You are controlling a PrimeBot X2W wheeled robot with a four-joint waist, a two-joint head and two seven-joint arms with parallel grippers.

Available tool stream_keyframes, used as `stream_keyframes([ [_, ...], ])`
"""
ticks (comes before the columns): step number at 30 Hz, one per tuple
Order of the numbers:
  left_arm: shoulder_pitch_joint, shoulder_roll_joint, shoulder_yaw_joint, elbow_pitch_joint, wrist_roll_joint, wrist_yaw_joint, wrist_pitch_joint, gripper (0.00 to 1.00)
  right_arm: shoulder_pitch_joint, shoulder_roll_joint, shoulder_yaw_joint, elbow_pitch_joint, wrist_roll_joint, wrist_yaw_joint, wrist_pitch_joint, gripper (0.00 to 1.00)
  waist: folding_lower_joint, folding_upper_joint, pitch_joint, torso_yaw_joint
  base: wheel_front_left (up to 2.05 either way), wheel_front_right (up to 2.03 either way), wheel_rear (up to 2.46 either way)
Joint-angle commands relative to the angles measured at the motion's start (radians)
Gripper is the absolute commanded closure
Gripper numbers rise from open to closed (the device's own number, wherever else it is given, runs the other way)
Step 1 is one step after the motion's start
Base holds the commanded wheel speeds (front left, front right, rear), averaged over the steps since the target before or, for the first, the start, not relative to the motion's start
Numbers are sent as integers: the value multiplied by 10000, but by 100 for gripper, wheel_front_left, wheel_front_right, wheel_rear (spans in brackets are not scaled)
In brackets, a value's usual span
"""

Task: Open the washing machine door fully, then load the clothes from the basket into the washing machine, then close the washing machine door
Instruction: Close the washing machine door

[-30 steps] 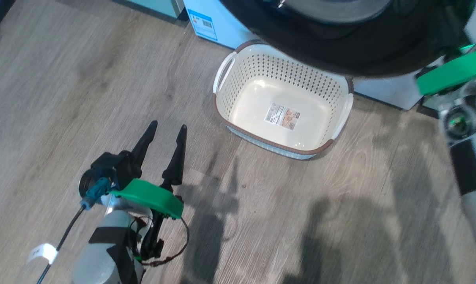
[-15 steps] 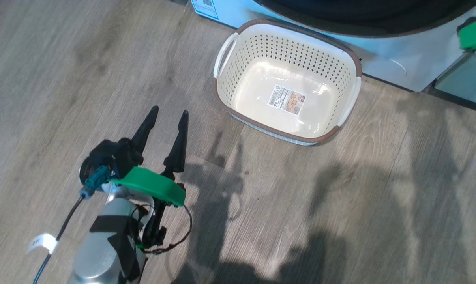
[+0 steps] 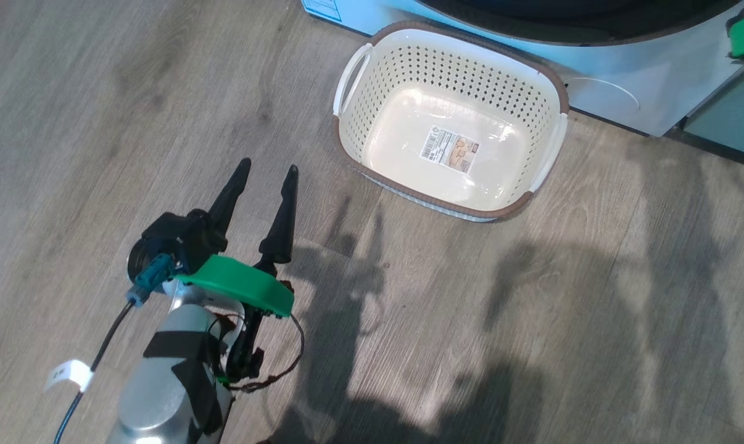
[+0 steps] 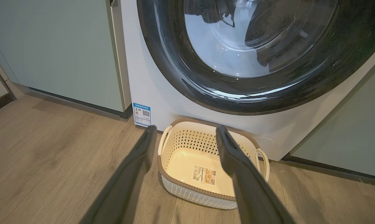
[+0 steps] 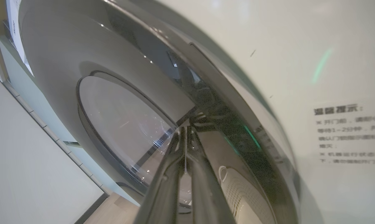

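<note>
Grey-brown wood-grain floor (image 3: 100,154) across the head view, our own shadows on the lower part. Small rectangular cream plastic basket (image 3: 452,77), with perforated walls, brown rim and two white handles, stands upright on that floor just in front of the big white front-loading washing machine (image 4: 144,77), far rim right at the washer's foot. Its bare bottom shows a label sticker (image 3: 450,148). Large round glossy black washing machine door (image 4: 252,46) with the clear bulging glass centre sits directly above the basket in the left wrist view and looks seated flat against the washer front. Blue energy sticker (image 4: 141,114) sits low on the washer's front at its left edge in that view, and a pale green cabinet (image 4: 50,46) stands beside it on that side. Our left gripper (image 3: 268,165) hangs over the floor, near the basket's left-handle end but apart from it, long dark fingers spread wide and empty; in its wrist view they frame the basket. Our right gripper (image 5: 185,129) has its two fingers pressed together, holding nothing, tips up at the door's glossy black ring where they meet their own reflection: touching or just shy, we can't tell which. White washer panel next to the ring carries a printed notice (image 5: 346,133), blurred.
</note>
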Motion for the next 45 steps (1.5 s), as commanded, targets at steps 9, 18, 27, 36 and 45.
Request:
stream_keyframes([
  [9, -215, 129, 298, -227, 5, -12, -63, 0, -487, 187, 233, -317, 117, 2, -67, 100, 0, 0, -13, -25, 0, 0, 0],
  [18, -52, 270, 319, -81, -20, -12, -63, 0, 240, 345, 605, -519, 475, 2, -67, 100, 0, 0, -753, -52, 0, 0, 0],
  [27, 417, 568, 273, 219, -110, -12, -63, 0, 1880, 476, 1348, -1240, 1098, 2, -67, 100, 0, 0, -2055, -116, 0, 0, 0],
  [36, 911, 984, 513, 676, -281, -12, -63, 0, 3537, 608, 1618, -1981, 1213, 2, -67, 53, 0, 0, -3183, -490, 0, 0, 0],
  [45, 1308, 1335, 1166, 935, -256, -12, -63, 0, 5285, 687, 1998, -3066, -18, 2, -67, 0, 0, 0, -4094, -1214, 0, 0, 0],
])
